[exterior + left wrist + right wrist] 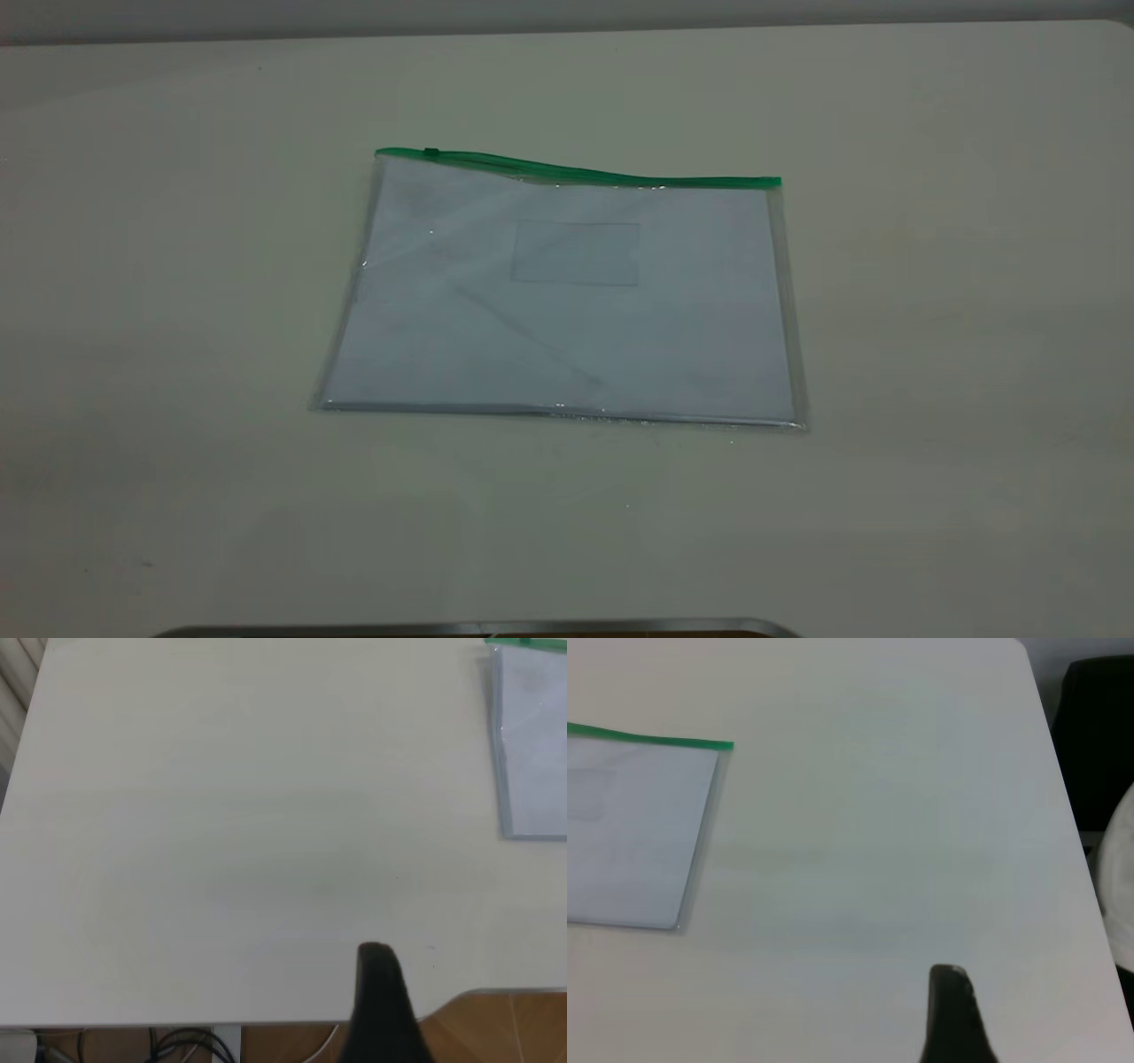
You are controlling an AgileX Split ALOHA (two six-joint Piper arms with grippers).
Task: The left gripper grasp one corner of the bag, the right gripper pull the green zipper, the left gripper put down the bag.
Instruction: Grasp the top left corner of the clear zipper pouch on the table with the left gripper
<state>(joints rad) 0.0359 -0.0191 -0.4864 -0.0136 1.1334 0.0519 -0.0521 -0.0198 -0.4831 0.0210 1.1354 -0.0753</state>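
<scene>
The bag (567,301) lies flat mid-table, a clear pouch with white sheets and a small card pocket (576,253). The green zipper (585,170) runs along its far edge, with the slider tab (431,154) near the left corner (381,156). Neither gripper appears in the exterior view. In the left wrist view, a black tip of my left gripper (376,967) hangs near the table's edge, far from the bag (534,744). In the right wrist view, a black tip of my right gripper (950,985) stands well away from the bag (633,828) and its green corner (726,746).
A metal-edged cut-out (478,628) marks the table's near edge. Past the table edge, the left wrist view shows wooden floor (505,1028) and cables (177,1047). Beyond the table's side, the right wrist view shows a black object (1099,735) and a white one (1121,877).
</scene>
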